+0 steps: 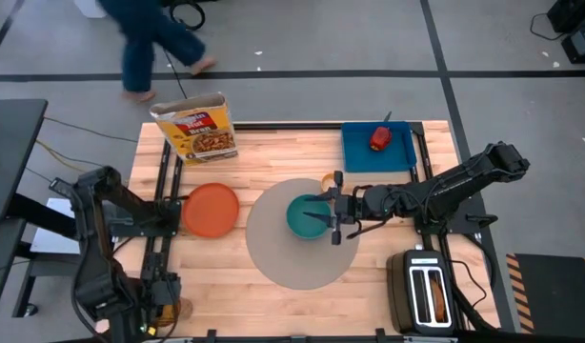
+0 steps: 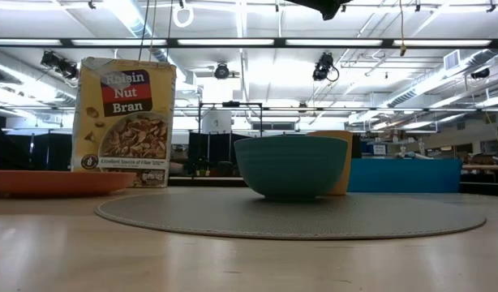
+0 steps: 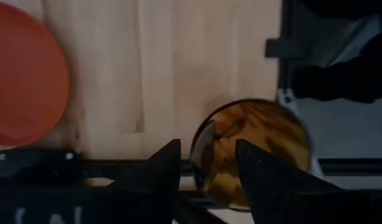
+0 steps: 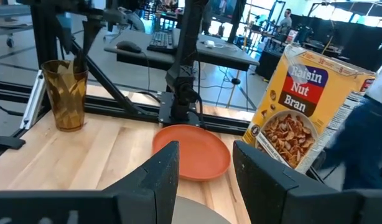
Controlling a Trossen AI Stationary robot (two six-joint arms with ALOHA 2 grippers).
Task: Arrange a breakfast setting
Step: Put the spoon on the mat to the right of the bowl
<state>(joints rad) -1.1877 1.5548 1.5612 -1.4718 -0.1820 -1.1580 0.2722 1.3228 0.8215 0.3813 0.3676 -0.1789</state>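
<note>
The teal bowl (image 1: 304, 215) stands on its base on the round grey mat (image 1: 273, 257); both also show in the low view, the bowl (image 2: 291, 166) and the mat (image 2: 289, 215). My right gripper (image 1: 335, 211) is open, held above the bowl's right rim and clear of it. The orange plate (image 1: 211, 210) lies on the table left of the mat. A small orange cup (image 1: 324, 180) peeks out behind my right gripper. The red apple (image 1: 379, 139) lies on the blue board (image 1: 378, 148). My left gripper (image 3: 206, 149) is open above an amber tumbler (image 3: 253, 149) at the near left corner. Bread shows in the toaster; a spoon does not show.
A cereal box (image 1: 197, 129) stands at the far left of the table. The black toaster (image 1: 426, 291) sits at the near right corner. A person (image 1: 150, 43) walks on the floor beyond the far edge. Bare wood lies between plate and near edge.
</note>
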